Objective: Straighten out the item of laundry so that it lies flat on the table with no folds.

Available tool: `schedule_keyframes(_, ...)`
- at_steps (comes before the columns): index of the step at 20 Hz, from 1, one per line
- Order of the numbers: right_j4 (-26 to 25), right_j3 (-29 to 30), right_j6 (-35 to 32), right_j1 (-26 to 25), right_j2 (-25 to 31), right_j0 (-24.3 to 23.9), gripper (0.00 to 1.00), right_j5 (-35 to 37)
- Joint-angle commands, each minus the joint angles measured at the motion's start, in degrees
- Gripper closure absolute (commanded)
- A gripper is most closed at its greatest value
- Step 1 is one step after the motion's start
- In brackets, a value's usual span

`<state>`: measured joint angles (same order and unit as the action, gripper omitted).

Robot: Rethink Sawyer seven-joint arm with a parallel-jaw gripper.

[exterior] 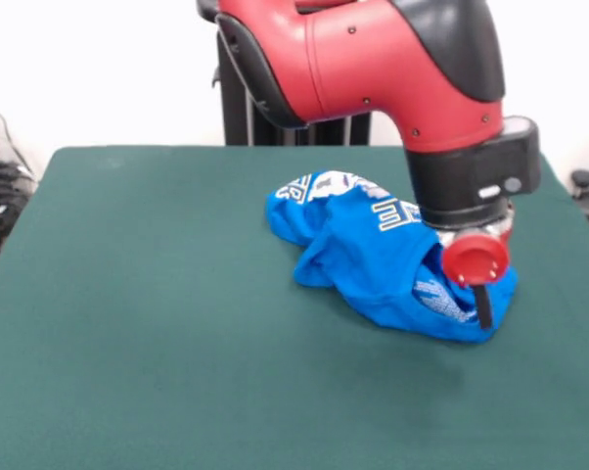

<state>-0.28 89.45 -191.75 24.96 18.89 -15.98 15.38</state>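
On my screen the left half of the counter (148,323) is bare green cloth, well apart from the gripper. Moving right, I reach the T-shirt (368,257), a bunched blue heap that runs from upper left, where white lettering shows, down to the lower right, where it ends under the gripper (482,299). So its long axis is a diagonal, and nearly all of the cloth lies to the left of the gripper and a little farther back; only the last fold sits directly below it. The gripper hangs off the red disc at the wrist, low over that right-hand end, and one dark finger (484,305) reaches down against the blue fabric. I can't make out a second finger, so I cannot tell whether the gripper is spread, closed or pinching cloth. My read is that the shirt is far from flat, with thick folds through the middle, and that a pull from this end would have to go away from the heap, toward the lower right.
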Motion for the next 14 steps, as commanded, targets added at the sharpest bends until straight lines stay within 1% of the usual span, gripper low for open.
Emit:
schedule_keyframes(1,5.57,-21.21,0.49,-7.66,-1.02,6.34,1.0,12.12)
schedule_keyframes(5,6.3,-31.39,0.09,-12.82,-3.74,8.5,1.0,17.16)
schedule_keyframes(9,5.65,-37.88,0.21,-16.31,-5.21,9.11,1.0,20.57)
schedule_keyframes(12,4.74,-38.33,-0.26,-15.24,-7.12,8.76,1.0,25.33)
schedule_keyframes(14,3.47,-35.56,0.3,-11.75,-9.11,7.96,1.0,30.17)
